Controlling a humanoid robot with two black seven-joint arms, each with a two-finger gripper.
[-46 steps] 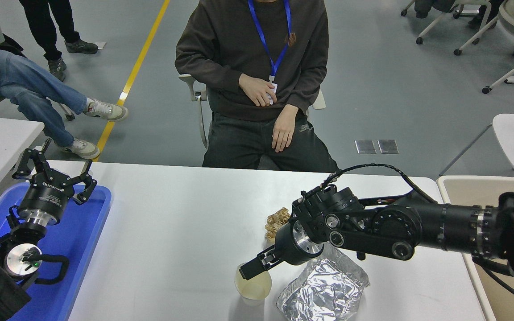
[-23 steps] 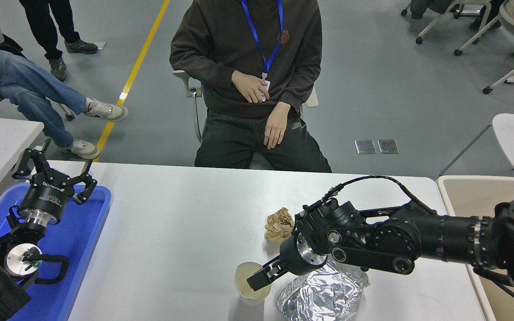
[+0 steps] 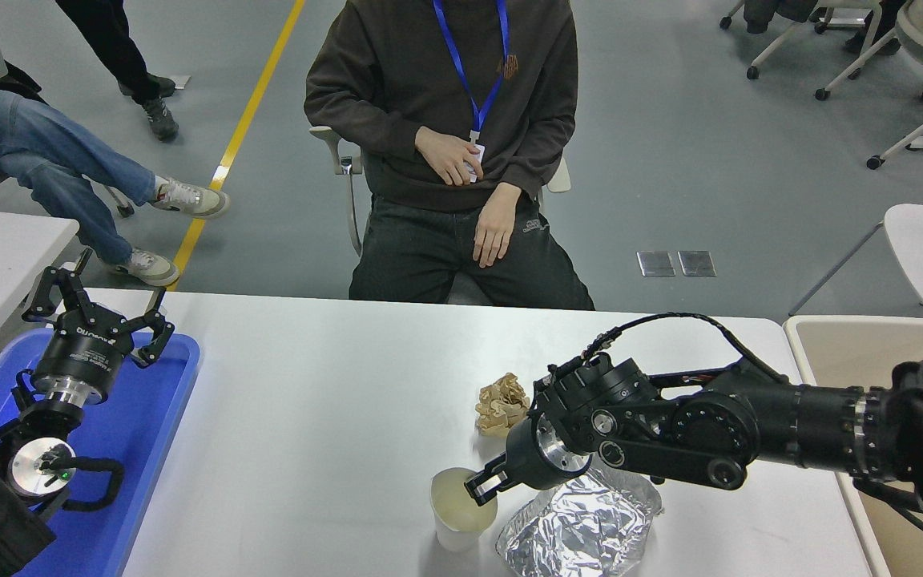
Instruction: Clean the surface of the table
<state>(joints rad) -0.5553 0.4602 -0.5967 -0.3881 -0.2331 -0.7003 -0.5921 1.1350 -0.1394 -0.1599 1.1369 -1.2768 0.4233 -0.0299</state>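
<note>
Item: we recorded the right gripper [image 3: 484, 485] clamped on a paper cup's [image 3: 461, 513] rim, above the table surface [image 3: 325, 417] near its front edge.

White table surface [image 3: 309, 417], blue tray [image 3: 141, 449], silver foil [image 3: 582, 521], tan crumpled paper [image 3: 501, 403].

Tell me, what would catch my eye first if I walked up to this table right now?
Probably the right arm's gripper, stretched across the table surface with its fingers on the rim of a pale cup near the front edge. Beside the cup lie a crinkled foil bag and a crumpled brown paper wad. The left gripper sits parked, open, over a blue tray.
</note>
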